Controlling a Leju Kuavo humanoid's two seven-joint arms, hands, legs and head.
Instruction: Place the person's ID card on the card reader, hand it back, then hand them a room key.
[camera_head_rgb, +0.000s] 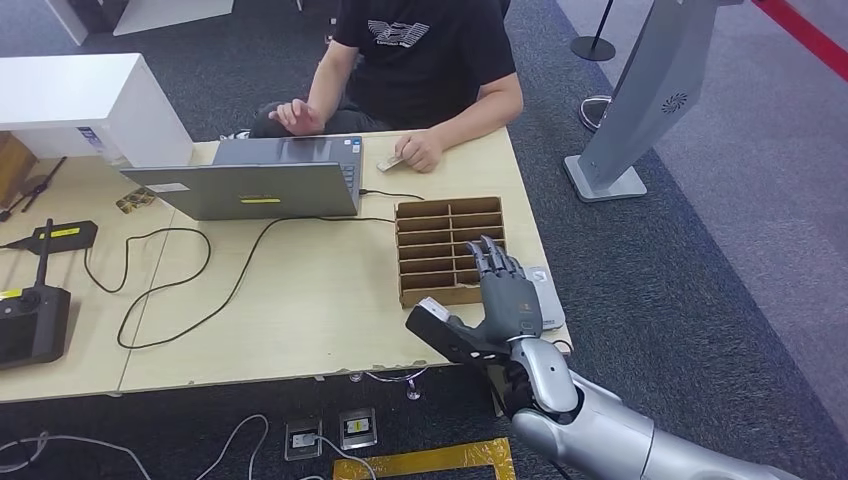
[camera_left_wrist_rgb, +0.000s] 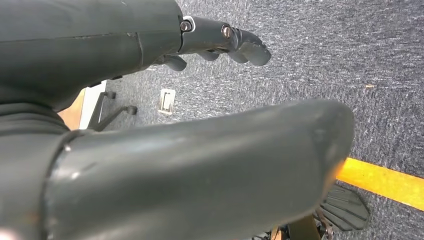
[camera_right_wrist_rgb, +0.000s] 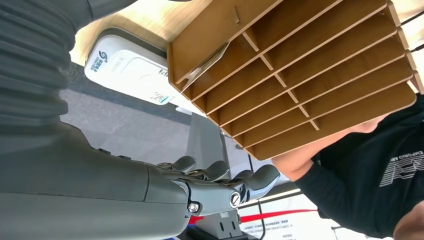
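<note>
The person across the table holds a small card (camera_head_rgb: 390, 162) flat on the tabletop under one hand (camera_head_rgb: 418, 150), next to the laptop. My right hand (camera_head_rgb: 503, 298) hovers open over the table's near right corner, fingers stretched toward the wooden slotted box (camera_head_rgb: 450, 248) and thumb spread to the side. Beside it lies the white card reader (camera_head_rgb: 548, 297). In the right wrist view the card reader (camera_right_wrist_rgb: 125, 70) lies against the box (camera_right_wrist_rgb: 300, 75), and a pale card (camera_right_wrist_rgb: 210, 59) leans in the box's end slot. My left hand (camera_left_wrist_rgb: 150, 150) hangs over the carpet, fingers apart, holding nothing.
An open grey laptop (camera_head_rgb: 260, 180) stands mid-table with a black cable (camera_head_rgb: 200, 290) trailing toward me. Black devices (camera_head_rgb: 35, 320) and a white box (camera_head_rgb: 80, 100) occupy the left side. A grey stand (camera_head_rgb: 640, 100) rises from the floor on the right. Yellow tape (camera_head_rgb: 430, 460) marks the carpet.
</note>
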